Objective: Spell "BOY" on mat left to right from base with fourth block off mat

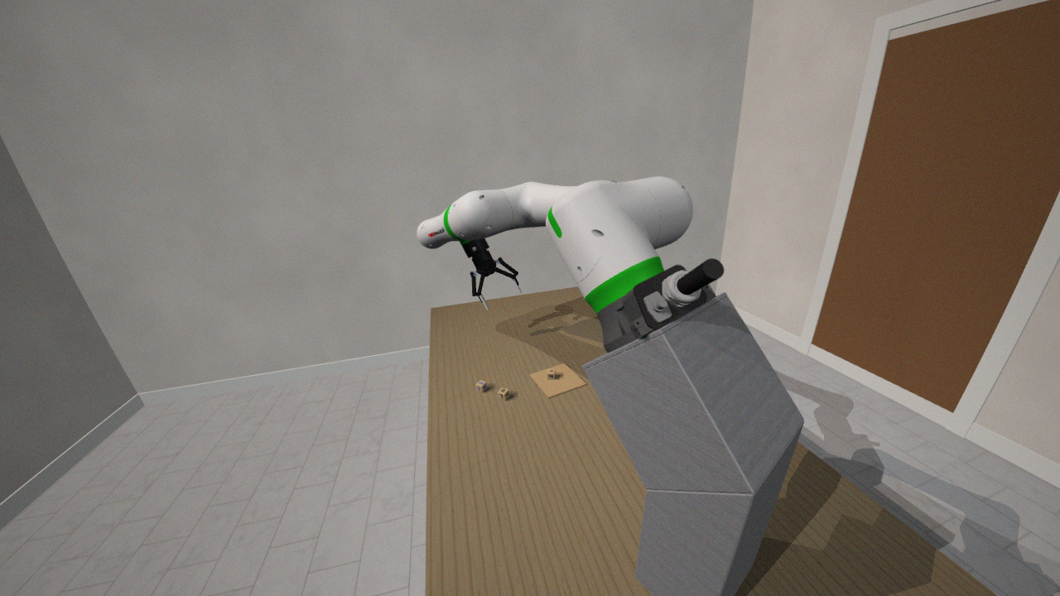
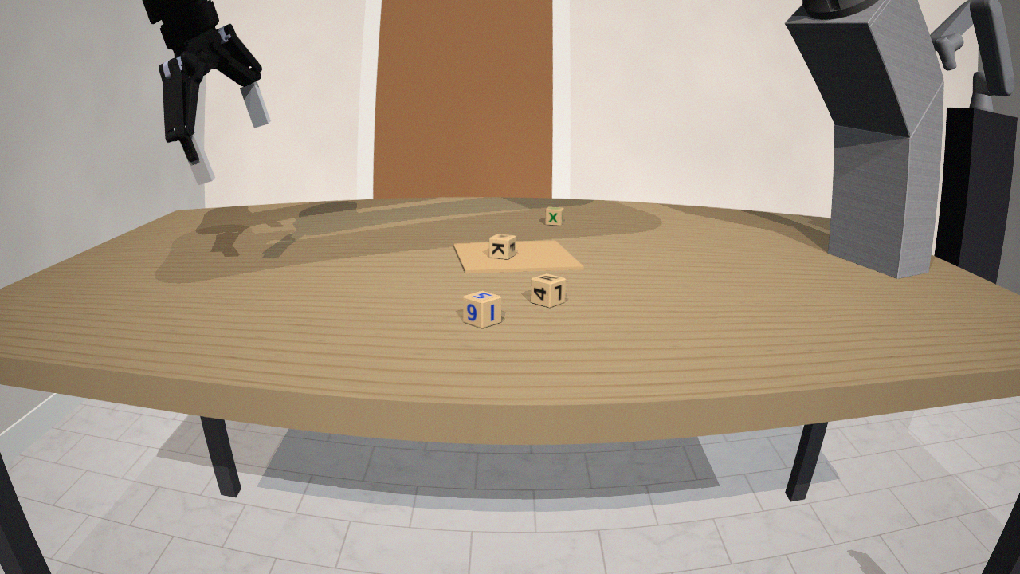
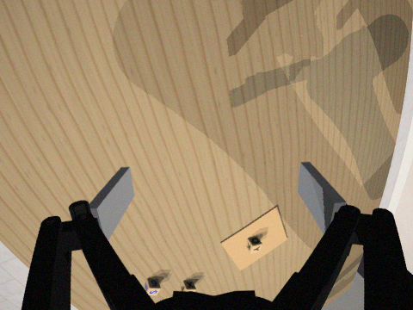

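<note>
Hanging high above the far end of the wooden table (image 2: 213, 342), well apart from every block, the gripper (image 2: 226, 135) has its fingers spread wide with nothing between them. On the tan mat (image 2: 549, 254) sits one block (image 2: 502, 245) whose side shows a black K, while a block with a green X (image 2: 554, 215) lies beyond the mat. On the table's near side, off the mat, are a block with blue 9 and I (image 2: 481, 309) and a block with black 4 and what looks like a 7 or L (image 2: 547, 290).
</note>
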Motion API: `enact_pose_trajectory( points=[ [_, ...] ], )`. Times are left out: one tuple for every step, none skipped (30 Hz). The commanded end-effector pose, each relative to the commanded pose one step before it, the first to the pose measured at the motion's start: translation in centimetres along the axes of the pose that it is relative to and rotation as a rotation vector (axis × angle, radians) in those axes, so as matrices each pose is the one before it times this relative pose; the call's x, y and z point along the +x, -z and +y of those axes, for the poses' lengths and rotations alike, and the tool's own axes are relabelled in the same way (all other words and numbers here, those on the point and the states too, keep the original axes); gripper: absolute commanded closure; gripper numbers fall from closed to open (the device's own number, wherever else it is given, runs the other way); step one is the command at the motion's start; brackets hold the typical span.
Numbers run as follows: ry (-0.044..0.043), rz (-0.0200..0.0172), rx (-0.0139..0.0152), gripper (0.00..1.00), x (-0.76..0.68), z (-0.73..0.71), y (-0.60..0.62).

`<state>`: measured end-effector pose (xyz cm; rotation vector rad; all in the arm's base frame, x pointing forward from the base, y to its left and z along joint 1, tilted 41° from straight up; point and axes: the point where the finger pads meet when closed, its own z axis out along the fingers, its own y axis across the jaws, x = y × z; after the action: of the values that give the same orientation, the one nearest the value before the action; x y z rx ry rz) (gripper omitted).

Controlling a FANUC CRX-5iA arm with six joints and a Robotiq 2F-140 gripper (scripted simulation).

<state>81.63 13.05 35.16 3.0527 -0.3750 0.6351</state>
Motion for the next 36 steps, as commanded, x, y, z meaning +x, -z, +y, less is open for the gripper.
enact_pose_trajectory(
  points=[
    [-0.00022, 0.00208, 0.00078, 0.00, 0.000, 0.012, 0.033],
    [0.00000, 0.00000, 0.00000, 0.00, 0.000, 0.000, 0.000],
    [0.00000, 0.00000, 0.00000, 0.00, 0.000, 0.000, 0.000],
    [0.00000, 0.00000, 0.00000, 0.00, 0.000, 0.000, 0.000],
    [0.00000, 0.00000, 0.00000, 0.00, 0.000, 0.000, 0.000],
    [0.00000, 0.00000, 0.00000, 0.00, 0.000, 0.000, 0.000],
    [0.00000, 0.00000, 0.00000, 0.00, 0.000, 0.000, 0.000],
    [-0.01802, 0.02025, 0.00534, 0.00, 0.221, -0.619, -0.508],
    [0.00000, 0.00000, 0.00000, 0.00, 0.000, 0.000, 0.000],
    [0.00000, 0.00000, 0.00000, 0.00, 0.000, 0.000, 0.000],
    [0.00000, 0.00000, 0.00000, 0.00, 0.000, 0.000, 0.000],
    [0.00000, 0.00000, 0.00000, 0.00, 0.000, 0.000, 0.000],
    [0.00000, 0.00000, 0.00000, 0.00, 0.000, 0.000, 0.000],
    [0.00000, 0.00000, 0.00000, 0.00, 0.000, 0.000, 0.000],
    [0.00000, 0.00000, 0.00000, 0.00, 0.000, 0.000, 0.000],
    [0.00000, 0.00000, 0.00000, 0.00, 0.000, 0.000, 0.000],
    [0.00000, 0.00000, 0.00000, 0.00, 0.000, 0.000, 0.000],
    [0.00000, 0.00000, 0.00000, 0.00, 0.000, 0.000, 0.000],
    [0.00000, 0.00000, 0.00000, 0.00, 0.000, 0.000, 0.000],
    [0.00000, 0.00000, 0.00000, 0.00, 0.000, 0.000, 0.000],
    [0.00000, 0.00000, 0.00000, 0.00, 0.000, 0.000, 0.000],
    [0.00000, 0.00000, 0.00000, 0.00, 0.000, 0.000, 0.000],
    [0.00000, 0.00000, 0.00000, 0.00, 0.000, 0.000, 0.000],
    [0.00000, 0.00000, 0.00000, 0.00, 0.000, 0.000, 0.000],
    [-0.01830, 0.01973, 0.00584, 0.00, 0.069, -0.540, -0.519],
    [-0.01854, 0.01918, 0.00631, 0.00, -0.074, -0.456, -0.521],
    [0.00000, 0.00000, 0.00000, 0.00, 0.000, 0.000, 0.000],
    [0.00000, 0.00000, 0.00000, 0.00, 0.000, 0.000, 0.000],
    [0.00000, 0.00000, 0.00000, 0.00, 0.000, 0.000, 0.000],
    [0.00000, 0.00000, 0.00000, 0.00, 0.000, 0.000, 0.000],
    [0.00000, 0.00000, 0.00000, 0.00, 0.000, 0.000, 0.000],
    [0.00000, 0.00000, 0.00000, 0.00, 0.000, 0.000, 0.000],
    [0.00000, 0.00000, 0.00000, 0.00, 0.000, 0.000, 0.000],
    [0.00000, 0.00000, 0.00000, 0.00, 0.000, 0.000, 0.000],
    [0.00000, 0.00000, 0.00000, 0.00, 0.000, 0.000, 0.000],
    [0.00000, 0.00000, 0.00000, 0.00, 0.000, 0.000, 0.000]
  ],
)
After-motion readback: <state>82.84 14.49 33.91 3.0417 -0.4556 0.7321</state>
